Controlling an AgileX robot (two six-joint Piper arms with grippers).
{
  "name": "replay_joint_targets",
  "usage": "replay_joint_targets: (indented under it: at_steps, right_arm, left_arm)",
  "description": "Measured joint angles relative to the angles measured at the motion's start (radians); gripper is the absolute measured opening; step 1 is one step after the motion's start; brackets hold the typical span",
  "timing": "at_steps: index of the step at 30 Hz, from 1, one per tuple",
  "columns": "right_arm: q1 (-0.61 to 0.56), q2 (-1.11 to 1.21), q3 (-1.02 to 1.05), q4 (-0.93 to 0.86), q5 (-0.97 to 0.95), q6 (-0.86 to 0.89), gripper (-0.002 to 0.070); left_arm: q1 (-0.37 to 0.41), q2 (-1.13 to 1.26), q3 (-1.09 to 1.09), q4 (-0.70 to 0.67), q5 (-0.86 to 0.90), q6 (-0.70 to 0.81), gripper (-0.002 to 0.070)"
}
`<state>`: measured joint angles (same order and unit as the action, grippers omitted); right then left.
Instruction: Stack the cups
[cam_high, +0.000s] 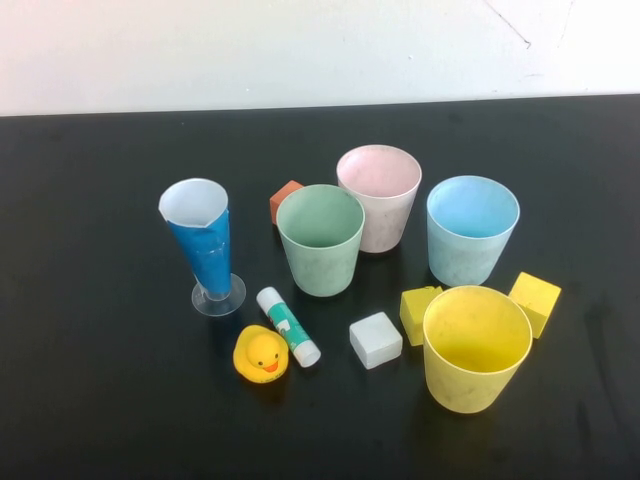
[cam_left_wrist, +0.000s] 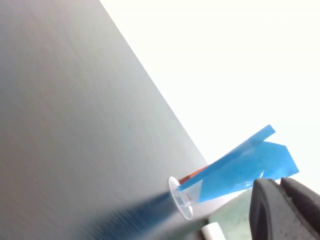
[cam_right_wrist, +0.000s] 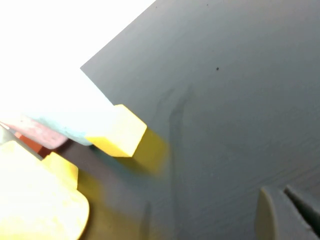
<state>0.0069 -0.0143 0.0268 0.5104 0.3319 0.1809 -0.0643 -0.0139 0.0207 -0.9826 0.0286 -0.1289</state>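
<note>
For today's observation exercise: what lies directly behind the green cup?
Behind the green cup an orange block peeks out; its lower part is covered by the cup. The pink cup stands behind to the right.

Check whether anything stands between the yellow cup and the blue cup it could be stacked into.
Nothing stands between the yellow cup and the blue cup; two yellow blocks flank the gap. Lifting clears them. Left gripper and right gripper are shut, outside the high view.
</note>
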Motion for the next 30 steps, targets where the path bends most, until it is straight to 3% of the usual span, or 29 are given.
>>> replay_joint_targets:
  at_steps: [5,9,15,22,30]
  right_arm:
    - [0.000,0.000,0.000,-0.002,0.002,-0.012,0.0018]
    - [0.000,0.000,0.000,-0.003,-0.001,-0.037,0.0018]
    - [0.000,0.000,0.000,-0.003,-0.001,-0.043,0.0018]
    - [0.000,0.000,0.000,-0.003,0.007,-0.072,0.0018]
    - [0.000,0.000,0.000,-0.003,0.012,-0.095,0.0018]
  left_arm:
    - [0.000,0.011,-0.065,0.066,0.111,0.084,-0.0002]
    - [0.000,0.160,-0.289,0.273,0.371,0.168,-0.0002]
    - [-0.019,0.569,-0.710,0.543,0.835,0.334,-0.0002]
    - [-0.138,0.950,-1.109,0.698,1.024,0.415,-0.0002]
    - [-0.403,1.317,-1.464,0.947,1.151,0.303,-0.0002]
